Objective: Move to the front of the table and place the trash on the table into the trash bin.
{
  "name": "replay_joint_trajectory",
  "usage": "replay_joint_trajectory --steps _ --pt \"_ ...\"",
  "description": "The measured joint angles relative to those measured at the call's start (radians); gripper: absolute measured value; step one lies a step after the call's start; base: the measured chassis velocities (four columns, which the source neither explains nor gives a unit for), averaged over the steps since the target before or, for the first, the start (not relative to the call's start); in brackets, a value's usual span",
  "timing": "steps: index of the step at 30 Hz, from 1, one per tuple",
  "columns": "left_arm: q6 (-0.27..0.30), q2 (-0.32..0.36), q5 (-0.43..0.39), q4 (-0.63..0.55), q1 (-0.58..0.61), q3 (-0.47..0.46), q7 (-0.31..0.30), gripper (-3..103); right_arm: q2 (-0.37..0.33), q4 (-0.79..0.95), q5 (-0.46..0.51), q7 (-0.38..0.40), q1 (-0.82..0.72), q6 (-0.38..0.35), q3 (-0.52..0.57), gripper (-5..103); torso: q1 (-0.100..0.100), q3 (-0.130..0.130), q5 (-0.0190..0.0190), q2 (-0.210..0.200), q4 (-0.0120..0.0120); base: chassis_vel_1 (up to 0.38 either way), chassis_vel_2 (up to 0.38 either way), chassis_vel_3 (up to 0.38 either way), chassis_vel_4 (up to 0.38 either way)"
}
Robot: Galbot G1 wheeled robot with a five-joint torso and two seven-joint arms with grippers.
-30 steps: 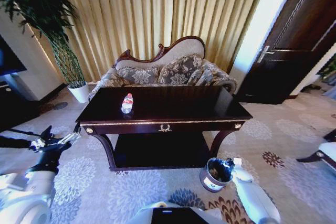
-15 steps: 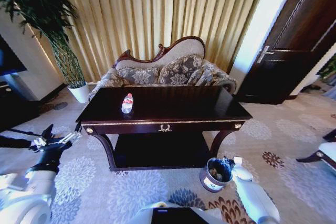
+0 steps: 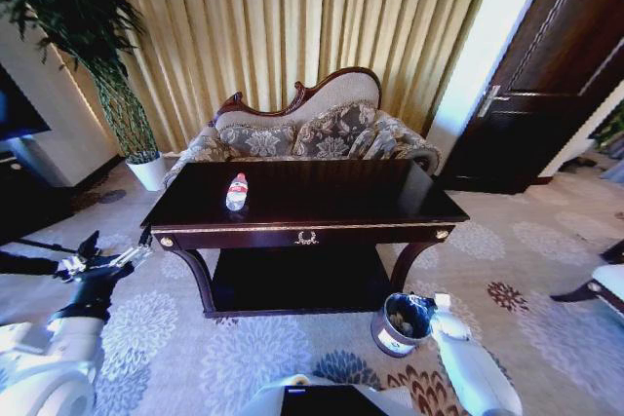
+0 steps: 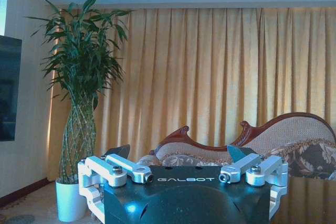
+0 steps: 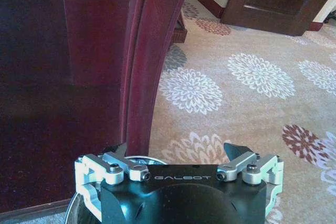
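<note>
Bottle [image 3: 236,192], clear plastic, on glossy table [image 3: 322,204].

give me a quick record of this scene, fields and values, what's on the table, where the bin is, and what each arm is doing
table: dark glossy wood, gold trim, in front of a sofa
on table: one clear plastic bottle, upright, near its left end
trash bin: on the carpet by the table's front right leg, some trash inside
right end effector: open, over the bin's rim
left end effector: open, held off the table's left side, nothing in it
</note>
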Motion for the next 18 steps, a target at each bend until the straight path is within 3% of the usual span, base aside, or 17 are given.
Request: replay_joint_trajectory --steps 7,12,18 --pt "-0.002 -0.004 -0.001 0.001 -0.003 0.002 0.000 100 -0.005 0.188 0.101 0.002 -0.084 -0.024 0.015 100 0.000 0.000 -0.0001 0.000 0.0001 0.000 0.000 0.000 0.000" --pt "-0.003 -0.007 -0.001 0.002 -0.004 0.003 0.000 100 -0.012 0.332 0.127 -0.016 -0.158 0.038 0.035 100 0.000 0.000 0.0000 0.000 -0.0001 0.000 0.000 0.000 0.000" --pt "-0.014 -0.003 -0.004 0.011 -0.003 -0.003 0.005 100 -0.016 0.648 0.202 -0.073 -0.306 0.104 0.096 100 0.000 0.000 0.0000 0.000 0.0001 0.000 0.000 0.000 0.000"
